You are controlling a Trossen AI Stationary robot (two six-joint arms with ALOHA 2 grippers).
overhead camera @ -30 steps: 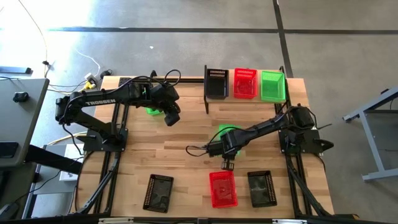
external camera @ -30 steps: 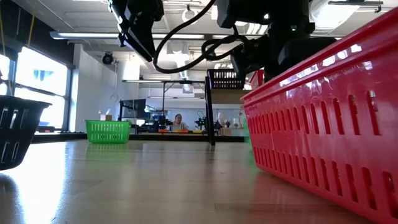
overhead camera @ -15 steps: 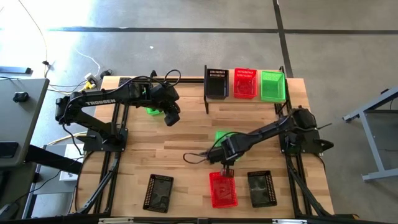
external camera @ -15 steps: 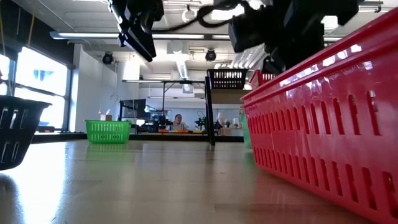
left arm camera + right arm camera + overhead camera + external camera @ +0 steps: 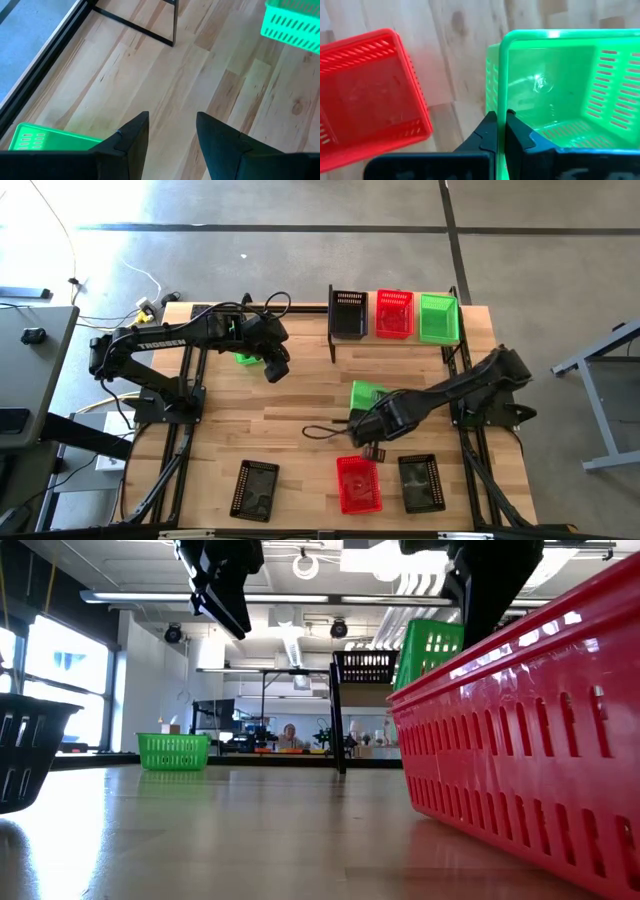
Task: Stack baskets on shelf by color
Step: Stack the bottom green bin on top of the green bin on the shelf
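above the wooden table [image 5: 300, 420], right tool [image 5: 501, 131] pinches green basket [image 5: 555, 90] rim.

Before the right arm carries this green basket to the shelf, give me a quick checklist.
1. Right gripper jaws shut on held green basket rim: ok.
2. Held green basket off the table: ok, raised and tilted in the low view.
3. Shelf's green basket on the shelf sits open-topped: ok.
4. Red basket apart from it: ok.
5. Left gripper away from the route: ok.
6. Grip firmness: cannot tell.
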